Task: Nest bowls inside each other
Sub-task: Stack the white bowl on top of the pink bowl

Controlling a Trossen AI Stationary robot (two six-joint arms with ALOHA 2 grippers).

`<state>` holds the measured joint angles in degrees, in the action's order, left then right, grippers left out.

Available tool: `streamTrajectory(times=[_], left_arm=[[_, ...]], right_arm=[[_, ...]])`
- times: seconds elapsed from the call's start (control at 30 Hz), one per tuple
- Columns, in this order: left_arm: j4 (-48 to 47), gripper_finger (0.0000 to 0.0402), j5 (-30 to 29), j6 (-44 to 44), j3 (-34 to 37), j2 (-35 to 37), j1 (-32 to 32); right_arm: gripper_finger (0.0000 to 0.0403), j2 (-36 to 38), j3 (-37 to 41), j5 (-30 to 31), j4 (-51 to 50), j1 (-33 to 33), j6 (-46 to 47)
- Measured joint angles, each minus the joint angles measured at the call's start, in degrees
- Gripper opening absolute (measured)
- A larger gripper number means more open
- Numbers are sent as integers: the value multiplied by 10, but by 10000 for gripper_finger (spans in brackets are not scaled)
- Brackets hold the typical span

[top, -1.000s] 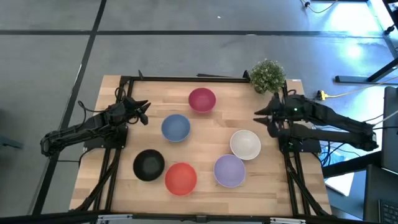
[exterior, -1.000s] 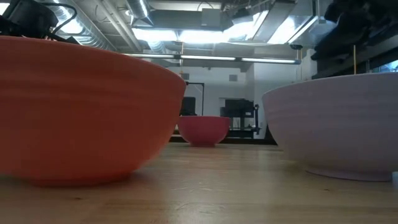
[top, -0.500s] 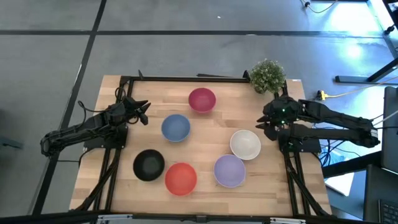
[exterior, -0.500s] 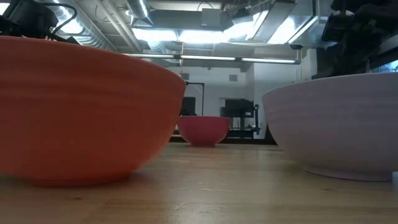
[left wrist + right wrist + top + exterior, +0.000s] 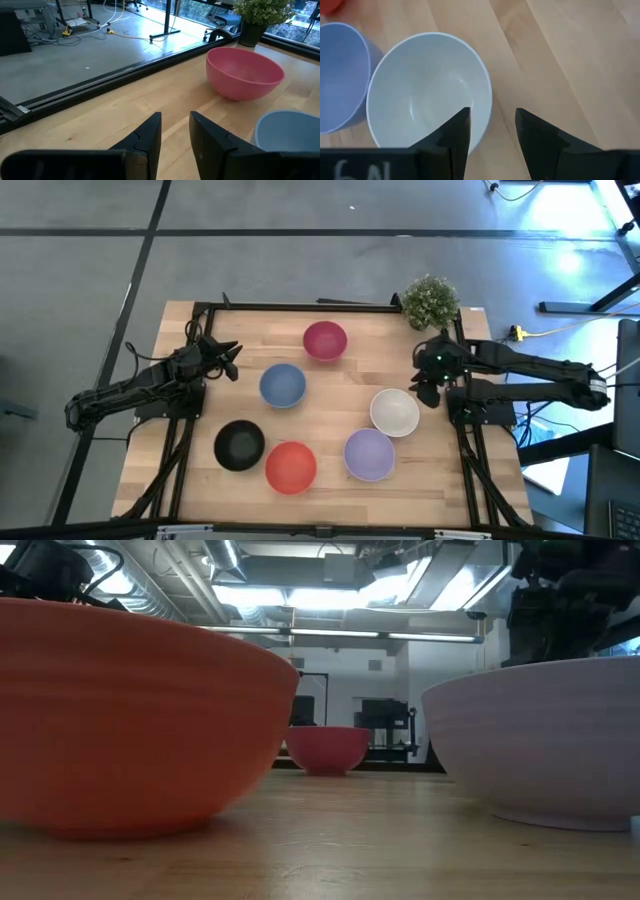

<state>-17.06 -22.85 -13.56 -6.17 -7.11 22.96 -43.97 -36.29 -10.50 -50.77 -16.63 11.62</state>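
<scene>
The right gripper [image 5: 418, 385] hangs right of frame centre in the high view, its jaws a little apart and holding nothing, poised over the near rim of the white bowl [image 5: 395, 412], which its wrist view shows just beyond the fingers [image 5: 454, 131]. The lavender bowl [image 5: 369, 454] sits just below the white one, touching or nearly so. The left gripper [image 5: 231, 360] waits at left of centre, jaws slightly parted and empty, beside the blue bowl [image 5: 283, 385]. The pink bowl [image 5: 325, 340] stands at upper centre of the bench [image 5: 340, 480], the black bowl [image 5: 239, 445] at lower left with the red-orange bowl [image 5: 291, 467] next to it. A plant [image 5: 431, 301] stands at the bench's upper right corner.
</scene>
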Motion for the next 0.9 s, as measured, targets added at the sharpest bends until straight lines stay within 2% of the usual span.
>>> streamTrajectory(times=[0.13, 0.9], left_arm=[[0, 95, 0, 0, 0, 0, 0], [0, 95, 0, -13, 0, 0, 0]], right_arm=[[158, -19, 0, -17, 5, 0, -8], [158, -160, 0, -22, 40, 0, -14]])
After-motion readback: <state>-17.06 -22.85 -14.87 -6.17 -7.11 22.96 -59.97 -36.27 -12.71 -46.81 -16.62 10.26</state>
